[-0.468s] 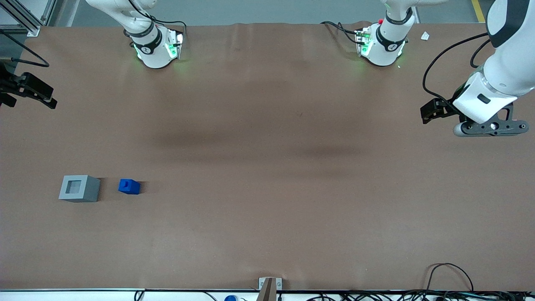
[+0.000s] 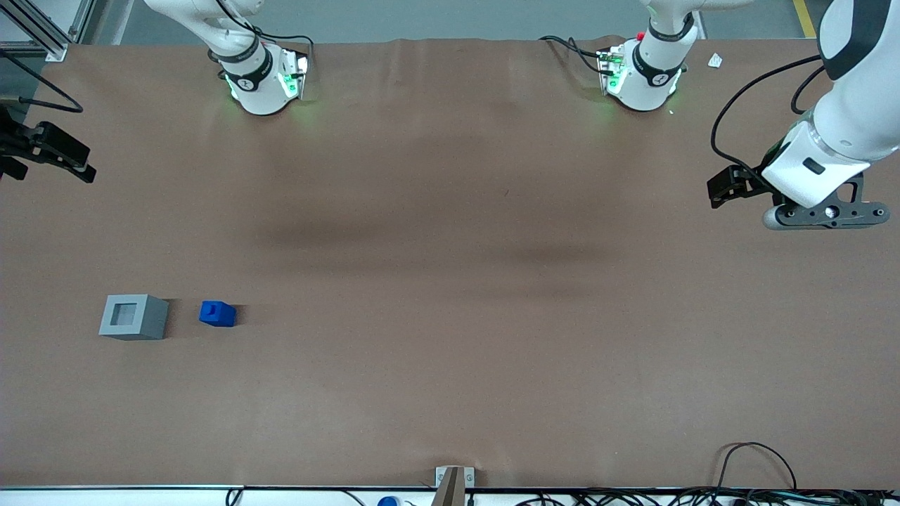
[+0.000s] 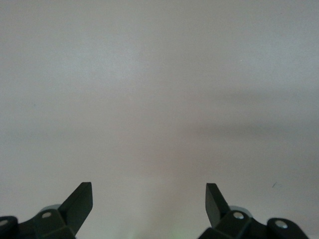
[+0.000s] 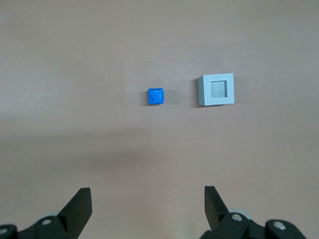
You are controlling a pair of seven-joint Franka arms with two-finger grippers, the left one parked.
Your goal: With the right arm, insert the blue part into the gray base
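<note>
The blue part point(image 2: 217, 313) point(image 4: 156, 96) lies on the brown table with its stub facing up. The gray base point(image 2: 133, 317) point(image 4: 216, 90) stands beside it, recess up, a small gap between them. My right gripper point(image 2: 70, 160) point(image 4: 147, 196) hangs at the working arm's end of the table, farther from the front camera than both blocks and well apart from them. Its fingers point(image 4: 79, 201) are spread wide, open, with only bare table between them. Both blocks show whole in the right wrist view.
The brown table cover point(image 2: 450, 281) spans the whole scene. The two arm bases point(image 2: 261, 77) point(image 2: 643, 70) stand along the table edge farthest from the front camera. Cables point(image 2: 759, 464) lie at the edge nearest the camera, toward the parked arm's end.
My right gripper has not moved. The blue part and gray base have not moved.
</note>
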